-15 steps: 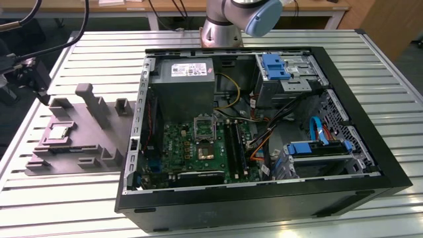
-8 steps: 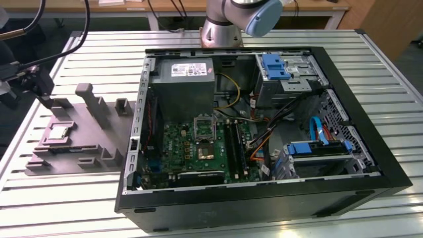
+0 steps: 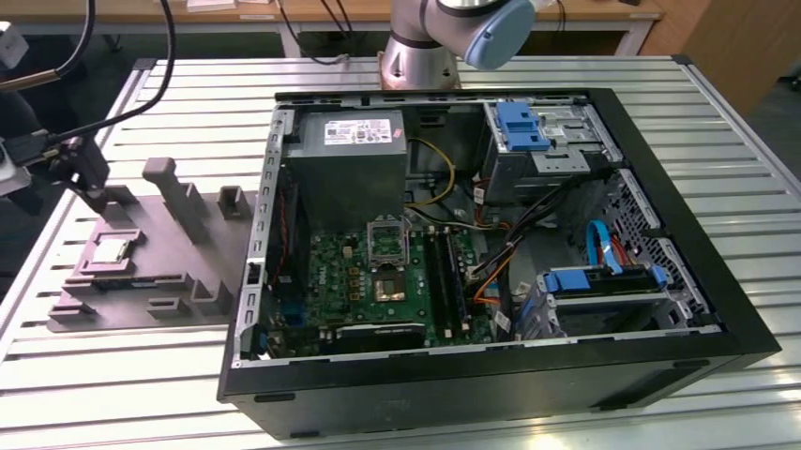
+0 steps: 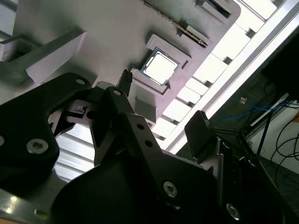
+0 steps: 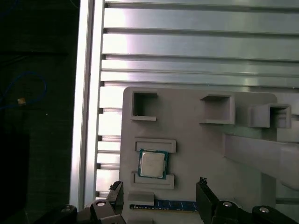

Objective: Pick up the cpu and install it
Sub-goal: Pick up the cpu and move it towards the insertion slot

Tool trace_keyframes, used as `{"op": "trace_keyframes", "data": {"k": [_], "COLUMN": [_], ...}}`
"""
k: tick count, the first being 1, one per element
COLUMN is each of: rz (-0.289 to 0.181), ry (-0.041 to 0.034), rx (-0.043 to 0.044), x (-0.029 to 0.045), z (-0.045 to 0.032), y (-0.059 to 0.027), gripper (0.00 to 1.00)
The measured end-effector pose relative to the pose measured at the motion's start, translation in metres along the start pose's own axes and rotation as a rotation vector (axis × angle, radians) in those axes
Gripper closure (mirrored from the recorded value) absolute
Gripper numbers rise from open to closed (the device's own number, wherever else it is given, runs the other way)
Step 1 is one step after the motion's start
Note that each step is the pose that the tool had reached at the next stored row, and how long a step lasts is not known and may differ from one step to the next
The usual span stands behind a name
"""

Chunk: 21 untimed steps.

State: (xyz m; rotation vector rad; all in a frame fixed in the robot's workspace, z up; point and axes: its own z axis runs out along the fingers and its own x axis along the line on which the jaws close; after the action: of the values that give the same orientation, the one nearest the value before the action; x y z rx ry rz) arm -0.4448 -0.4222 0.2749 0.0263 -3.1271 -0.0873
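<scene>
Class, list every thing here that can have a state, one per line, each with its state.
cpu: lying flat in its recess on the grey holder, not gripped.
pincer: open, holding nothing, close to the cpu.
computer case: lying on its side, side panel off, inside exposed.
socket: no chip in it; its frame looks raised.

No text can be read. The white label [image 3: 363, 132] on the grey power supply [image 3: 355, 183], toward eleven o'clock inside the computer case [image 3: 501, 389], bears illegible print.
</scene>
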Motion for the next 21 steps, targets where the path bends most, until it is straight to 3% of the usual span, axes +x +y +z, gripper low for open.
{"op": "trace_keyframes", "data": {"k": [9,21], "rz": [0.0,0.0], "ry": [0.0,-0.0005], "rx": [-0.0001,-0.0005], "x": [-0.0002,-0.0002], "z": [0.0116,0.0141], "y": [-0.0007,-0.0009], "gripper": [0.28,0.28]}}
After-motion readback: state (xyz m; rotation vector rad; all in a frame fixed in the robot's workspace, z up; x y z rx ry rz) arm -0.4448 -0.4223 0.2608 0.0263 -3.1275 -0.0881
